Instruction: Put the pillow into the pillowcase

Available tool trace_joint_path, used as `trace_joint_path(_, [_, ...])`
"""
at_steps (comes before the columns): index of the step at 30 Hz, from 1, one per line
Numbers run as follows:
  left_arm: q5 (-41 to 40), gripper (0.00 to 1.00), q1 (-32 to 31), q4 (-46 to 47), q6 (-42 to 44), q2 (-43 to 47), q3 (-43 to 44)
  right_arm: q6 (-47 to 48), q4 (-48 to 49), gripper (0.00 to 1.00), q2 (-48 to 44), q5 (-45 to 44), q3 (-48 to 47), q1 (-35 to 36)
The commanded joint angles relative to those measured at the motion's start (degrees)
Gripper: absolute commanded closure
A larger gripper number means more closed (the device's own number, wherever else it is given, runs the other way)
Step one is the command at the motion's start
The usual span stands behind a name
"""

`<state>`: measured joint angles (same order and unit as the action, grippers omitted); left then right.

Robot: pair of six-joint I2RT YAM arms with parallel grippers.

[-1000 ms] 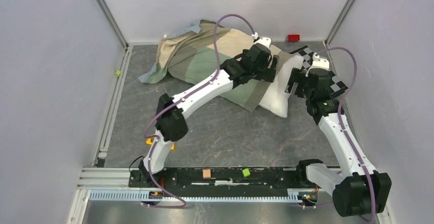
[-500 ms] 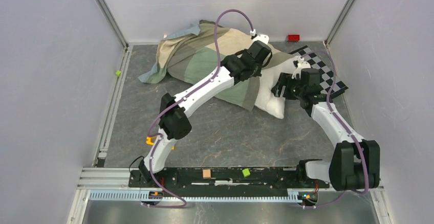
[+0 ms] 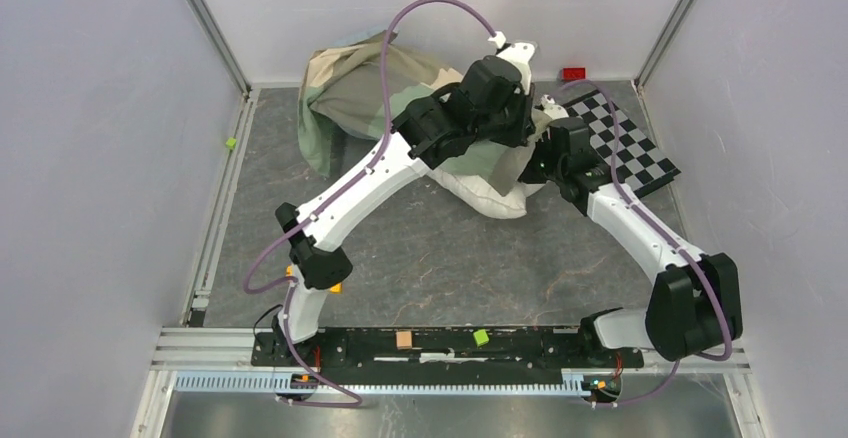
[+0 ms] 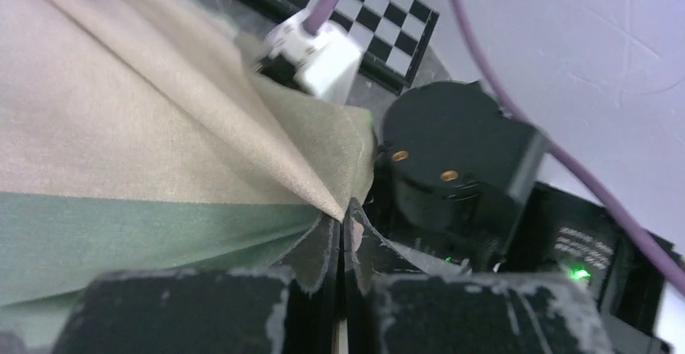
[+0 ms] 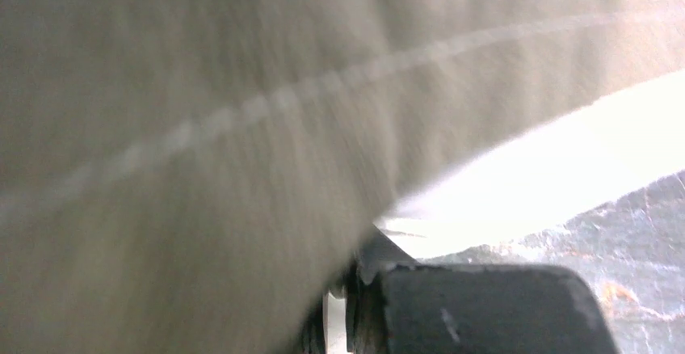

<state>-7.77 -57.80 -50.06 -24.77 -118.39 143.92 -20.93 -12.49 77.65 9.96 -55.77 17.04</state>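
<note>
Both left pincer and right pincer tight on pillowcase; checkered board beside.

I see the pillowcase in beige and dull green panels, the pillow plain white, the checkered board black-and-white, the tabletop mottled grey.

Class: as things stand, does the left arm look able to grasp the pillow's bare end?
Probably not yet. The left gripper is shut on the pillowcase, so it must let go first. The pillow has its bare end close by with the pillowcase hanging over part of it.
</note>
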Motion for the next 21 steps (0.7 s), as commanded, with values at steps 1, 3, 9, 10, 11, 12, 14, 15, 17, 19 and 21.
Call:
trace_joint_path(1, [8.10,0.97,1.76,10.55,-11.32,8.56,-9.47,-2.26,6.44,1.00,-4.03,-3.66,1.72,0.45])
trace_joint_path(3, [4.17,0.98,2.41,8.94,-12.01,9.47,-10.23,-1.48,5.74,0.98,-5.83,-4.89,3.17,0.45])
trace_joint_path(9, [0.74,0.97,5.34,2.93,-13.29,7.92,-5.14,4.20,4.49,0.43,-17.02,-11.34,6.91,3.29])
trace_joint_path(10, [0.67,0.97,5.62,3.02,-13.37,8.40,-5.14,5.70,4.62,0.31,-18.85,-12.93,7.47,4.39])
trace_joint_path(11, [0.70,0.97,5.84,3.13,-13.24,8.76,-5.14,7.12,5.38,0.22,-21.02,-13.96,8.18,5.40])
trace_joint_path(12, [0.79,0.98,6.08,3.12,-13.11,9.06,-4.97,9.13,6.73,0.13,-22.63,-14.81,9.41,6.72])
trace_joint_path(14, [0.92,0.97,6.67,3.22,-13.10,9.78,-4.77,12.77,9.14,0.02,-25.55,-17.09,11.79,9.70])
trace_joint_path(15, [1.25,0.97,7.01,3.22,-13.18,10.05,-4.63,14.53,9.48,0.02,-25.92,-18.56,12.43,11.10])
trace_joint_path(17, [1.66,0.97,7.49,3.24,-13.26,10.32,-4.27,18.05,10.30,0.02,-25.38,-22.67,14.08,15.38])
trace_joint_path(19, [2.09,0.98,7.95,3.22,-13.21,10.66,-3.96,19.98,11.85,0.02,-23.69,-27.66,16.63,18.09])
trace_joint_path(21, [2.46,0.98,8.38,3.22,-13.20,10.96,-3.65,19.59,12.05,0.02,-21.05,-28.74,18.01,18.57])
